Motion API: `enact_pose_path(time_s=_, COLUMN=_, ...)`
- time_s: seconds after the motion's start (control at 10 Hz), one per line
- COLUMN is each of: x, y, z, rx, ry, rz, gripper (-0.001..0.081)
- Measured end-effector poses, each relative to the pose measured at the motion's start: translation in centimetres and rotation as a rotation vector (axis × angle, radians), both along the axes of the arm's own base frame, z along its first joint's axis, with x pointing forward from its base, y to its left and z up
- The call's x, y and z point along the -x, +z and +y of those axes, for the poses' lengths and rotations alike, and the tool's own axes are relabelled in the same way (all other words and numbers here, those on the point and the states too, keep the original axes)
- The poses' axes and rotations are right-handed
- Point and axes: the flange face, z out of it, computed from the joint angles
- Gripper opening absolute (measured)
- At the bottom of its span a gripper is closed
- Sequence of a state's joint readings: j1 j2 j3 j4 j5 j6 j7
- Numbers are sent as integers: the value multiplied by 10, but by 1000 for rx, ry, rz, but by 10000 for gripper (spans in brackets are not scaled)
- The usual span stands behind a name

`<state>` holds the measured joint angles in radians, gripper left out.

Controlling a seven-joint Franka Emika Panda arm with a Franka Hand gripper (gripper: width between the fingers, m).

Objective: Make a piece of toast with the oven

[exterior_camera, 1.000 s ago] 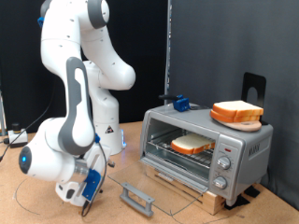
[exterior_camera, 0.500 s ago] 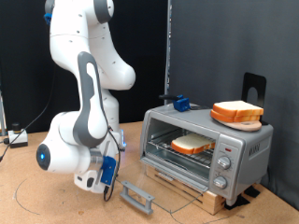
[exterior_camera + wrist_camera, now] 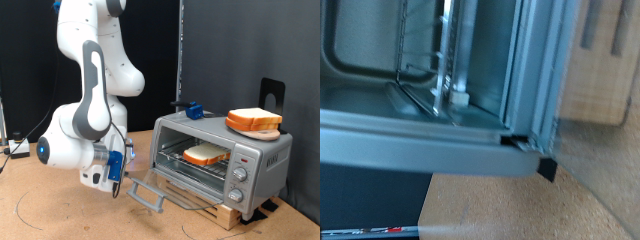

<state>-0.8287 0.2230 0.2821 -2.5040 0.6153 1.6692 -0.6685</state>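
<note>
Toast (image 3: 205, 154) lay on rack inside oven (image 3: 262, 158); bread pile (image 3: 252, 121) on its top; gripper (image 3: 117, 175) left, beside door handle (image 3: 148, 193).

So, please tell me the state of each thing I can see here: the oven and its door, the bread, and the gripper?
oven: upright on the table, its inside visible
oven door: open, folded down, partly raised off the table
door handle: right by the gripper
piece of toast: lying flat on the rack inside the oven
pile of bread: resting on top of the oven
gripper: low, at the door handle; no grasp visible
</note>
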Motion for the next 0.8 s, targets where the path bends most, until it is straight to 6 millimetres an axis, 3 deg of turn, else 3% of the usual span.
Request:
enact_pose_path(time_s=0.4, x=-4, y=36, z=23, rx=12, ry=52, rz=-96, gripper=807)
enact_pose_path(time_s=0.8, x=5, y=67, z=39, rx=25, ry=91, rz=-117, gripper=807)
